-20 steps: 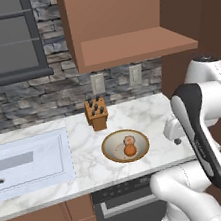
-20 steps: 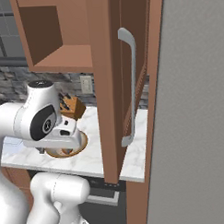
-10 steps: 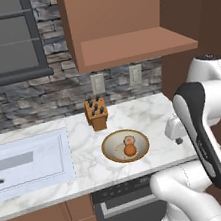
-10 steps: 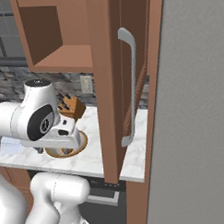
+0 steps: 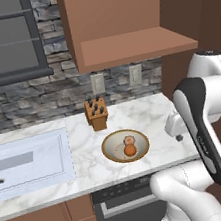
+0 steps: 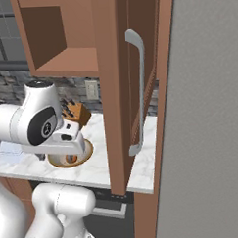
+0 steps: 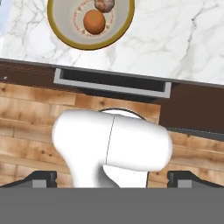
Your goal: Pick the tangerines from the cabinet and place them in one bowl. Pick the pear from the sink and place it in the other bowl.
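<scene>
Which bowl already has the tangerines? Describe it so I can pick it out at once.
On the marble counter, between the sink and the arm, just in front of the knife block, sits a wide shallow bowl. It has a tan-brown rim and cream inside, and holds two tangerines, one bright orange, one duller and brownish.

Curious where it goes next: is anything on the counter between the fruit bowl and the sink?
Nothing visible does. The counter between the bowl and the sink is bare marble; the knife block stands farther back, by the wall, off that line.
</scene>
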Robot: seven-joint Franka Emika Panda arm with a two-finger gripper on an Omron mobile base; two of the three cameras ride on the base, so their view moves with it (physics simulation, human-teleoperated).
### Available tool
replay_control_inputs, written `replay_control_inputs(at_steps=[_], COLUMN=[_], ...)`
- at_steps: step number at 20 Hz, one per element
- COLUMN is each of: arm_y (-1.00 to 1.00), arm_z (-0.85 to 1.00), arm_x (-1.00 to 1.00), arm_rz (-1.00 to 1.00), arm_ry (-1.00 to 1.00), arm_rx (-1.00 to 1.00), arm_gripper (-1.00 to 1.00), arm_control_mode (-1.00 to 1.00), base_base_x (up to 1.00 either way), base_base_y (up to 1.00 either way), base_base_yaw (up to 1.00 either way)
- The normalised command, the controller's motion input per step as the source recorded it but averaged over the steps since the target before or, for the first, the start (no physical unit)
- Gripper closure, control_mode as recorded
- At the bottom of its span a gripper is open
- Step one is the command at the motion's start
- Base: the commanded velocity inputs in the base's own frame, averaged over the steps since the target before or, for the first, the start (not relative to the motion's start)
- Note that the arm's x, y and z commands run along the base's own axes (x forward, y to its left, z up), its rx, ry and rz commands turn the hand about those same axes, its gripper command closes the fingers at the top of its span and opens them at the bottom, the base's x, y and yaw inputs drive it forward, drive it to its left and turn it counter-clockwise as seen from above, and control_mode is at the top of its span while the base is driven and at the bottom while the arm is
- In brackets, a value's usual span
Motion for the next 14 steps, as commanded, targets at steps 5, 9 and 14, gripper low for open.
replay_control_inputs(at_steps=[5, 9, 14], arm_y=[0.0, 0.0, 0.0], arm_z=[0.09, 0.01, 0.0], arm_x=[0.0, 0.0, 0.0], arm_rz=[0.0, 0.0, 0.0], arm_ry=[0.0, 0.0, 0.0], arm_rx=[0.0, 0.0, 0.0], arm_gripper=[-1.0, -1.0, -1.0], arm_control_mode=[-1.0, 1.0, 1.0], base_base_x=[0.0, -0.01, -0.11], base_base_y=[0.0, 0.0, 0.14], base_base_yaw=[0.0, 0.0, -0.01])
